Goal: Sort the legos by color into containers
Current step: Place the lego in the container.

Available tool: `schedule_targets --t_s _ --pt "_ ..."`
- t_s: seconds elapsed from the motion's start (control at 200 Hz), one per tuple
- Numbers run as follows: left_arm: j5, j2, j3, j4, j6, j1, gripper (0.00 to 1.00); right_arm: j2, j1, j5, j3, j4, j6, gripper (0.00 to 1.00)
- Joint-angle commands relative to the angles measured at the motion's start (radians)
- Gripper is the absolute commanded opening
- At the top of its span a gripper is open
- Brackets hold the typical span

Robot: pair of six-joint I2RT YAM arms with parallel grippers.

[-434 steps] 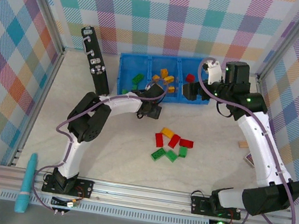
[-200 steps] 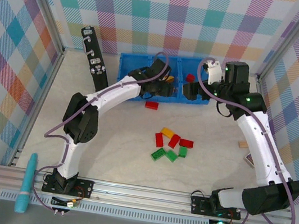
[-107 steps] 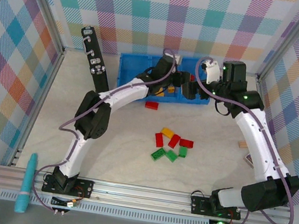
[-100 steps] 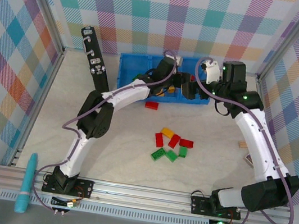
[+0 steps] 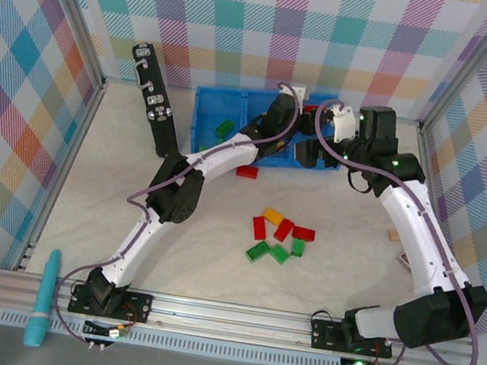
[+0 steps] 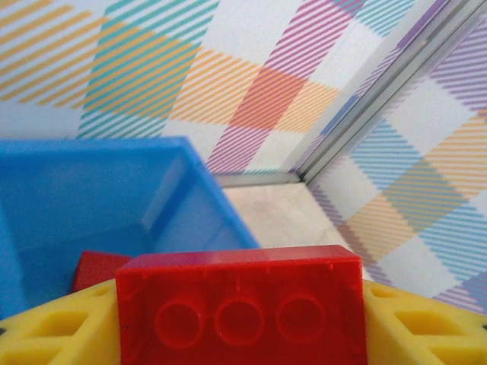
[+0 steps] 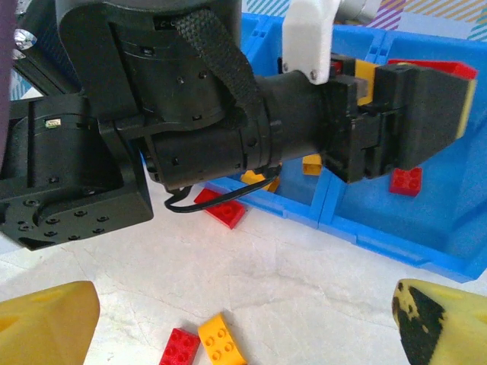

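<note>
From above, the left tool [image 5: 293, 116] hangs over the right compartment of the long blue plastic three-part bin [image 5: 207, 110]. A second ago it was above the middle compartment, so the carry has reached the section that holds red pieces. The right tool [image 5: 309, 152] waits just on the near side of the bin. A cluster of small red, green and yellow studded bricks [image 5: 279, 237] lies mid-way across the table [image 5: 339, 281], and a lone red brick [image 5: 247, 171] sits just near the bin's wall.

At the left wrist, yellow fingertips [image 6: 53, 334] clamp a red rectangular brick [image 6: 240, 304] above a second red brick [image 6: 93, 268] on the compartment floor. Letting go looks like the next step.

At the right wrist, that tool's own jaws stand wide apart, holding nothing.
</note>
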Motion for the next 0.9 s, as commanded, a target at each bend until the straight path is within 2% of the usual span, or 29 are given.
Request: schedule_targets --t_s 0.0,0.13,0.28,0.47,0.565,0.615,0.7,0.81,0.895 --pt "-0.025 0.055 0.074 0.046 -0.019 -0.020 0.64 -0.026 -0.004 -0.012 -0.011 0.029 0.013 0.99" --pt "-0.062 0.108 0.128 0.049 -0.044 -0.022 0.67 -0.044 -0.004 -0.002 -0.019 0.035 0.013 0.99" --pt "-0.095 0.154 0.193 0.029 -0.031 -0.022 0.76 -0.081 -0.005 0.020 -0.049 0.036 0.013 0.99" --pt "-0.103 0.151 0.201 0.027 0.013 -0.020 0.88 -0.106 -0.004 0.034 -0.083 0.038 0.012 0.99" --pt "-0.089 0.123 0.186 0.011 0.028 -0.019 0.89 -0.110 -0.004 0.035 -0.088 0.039 0.010 0.99" --pt "-0.073 0.074 0.136 0.009 0.049 -0.017 0.87 -0.114 -0.005 0.036 -0.089 0.041 0.010 0.99" --pt "-0.090 -0.079 -0.044 0.020 0.133 -0.016 0.86 -0.122 -0.004 0.036 -0.097 0.045 0.007 0.99" --pt "-0.188 -0.319 -0.309 -0.063 0.248 -0.017 0.87 -0.130 -0.004 0.046 -0.119 0.066 0.004 0.99" --pt "-0.269 -0.483 -0.477 -0.204 0.279 -0.017 0.87 -0.123 -0.007 0.042 -0.129 0.080 0.009 0.99"
